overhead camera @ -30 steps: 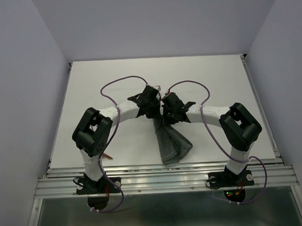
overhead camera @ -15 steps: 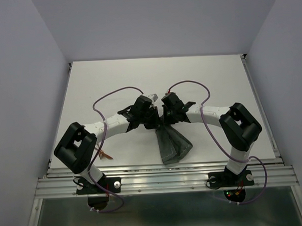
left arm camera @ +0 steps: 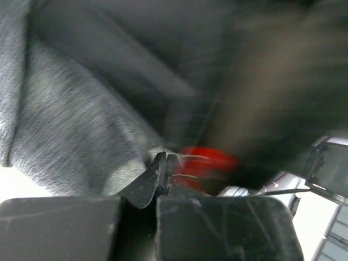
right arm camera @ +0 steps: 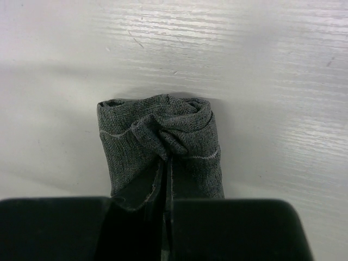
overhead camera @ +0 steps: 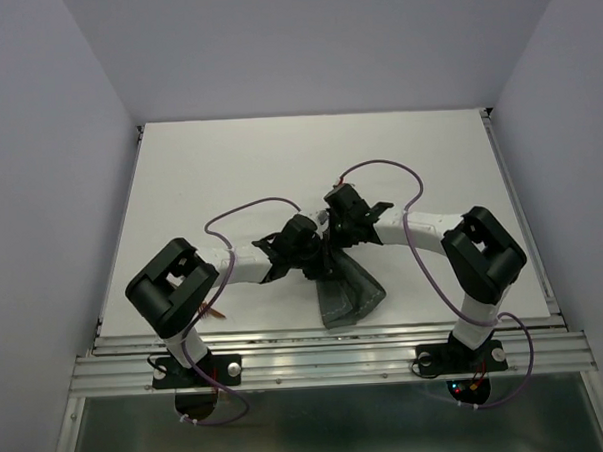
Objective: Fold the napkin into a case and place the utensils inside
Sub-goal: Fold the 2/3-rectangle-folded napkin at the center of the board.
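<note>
Bright even light, soft shadows; left wrist view blurred, right wrist sharp

No readable text, labels or numbers anywhere.

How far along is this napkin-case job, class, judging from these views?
Done: nothing firm; the napkin is bunched, not a flat case. In hand: left tool and right tool both pinch the cloth. Left: folding it, then loading the utensils, lying by the left arm's base.
</note>
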{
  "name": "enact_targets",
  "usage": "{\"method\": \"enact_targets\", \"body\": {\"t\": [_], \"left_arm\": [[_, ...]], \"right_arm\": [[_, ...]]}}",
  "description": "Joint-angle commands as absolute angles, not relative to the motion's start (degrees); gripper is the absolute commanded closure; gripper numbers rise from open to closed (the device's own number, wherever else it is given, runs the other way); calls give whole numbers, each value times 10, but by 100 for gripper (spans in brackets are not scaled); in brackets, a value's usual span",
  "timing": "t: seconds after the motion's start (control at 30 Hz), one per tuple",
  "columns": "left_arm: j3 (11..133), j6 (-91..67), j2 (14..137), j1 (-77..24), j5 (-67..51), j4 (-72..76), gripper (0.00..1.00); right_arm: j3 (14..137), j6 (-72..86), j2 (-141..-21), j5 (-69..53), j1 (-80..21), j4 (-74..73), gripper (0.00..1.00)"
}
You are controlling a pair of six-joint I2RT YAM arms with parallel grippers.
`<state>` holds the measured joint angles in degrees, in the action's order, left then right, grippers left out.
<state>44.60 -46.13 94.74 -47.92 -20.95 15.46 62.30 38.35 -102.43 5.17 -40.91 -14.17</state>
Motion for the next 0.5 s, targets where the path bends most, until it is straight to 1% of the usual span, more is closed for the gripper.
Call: {"method": "enact_targets", "body": {"t": [0.0,0.2,0.47], "left_arm": [[425,-482,966,-487,-218,206,100],[416,-483,963,-490,-216,231,100],[403,-447,890,-508,-208,251,100]], "right_arm": [[628,385,-983,71,-410,-154,99],[630,384,-970,72,-410,-159,99],[629,387,-971,76,-410,-160,99]]}}
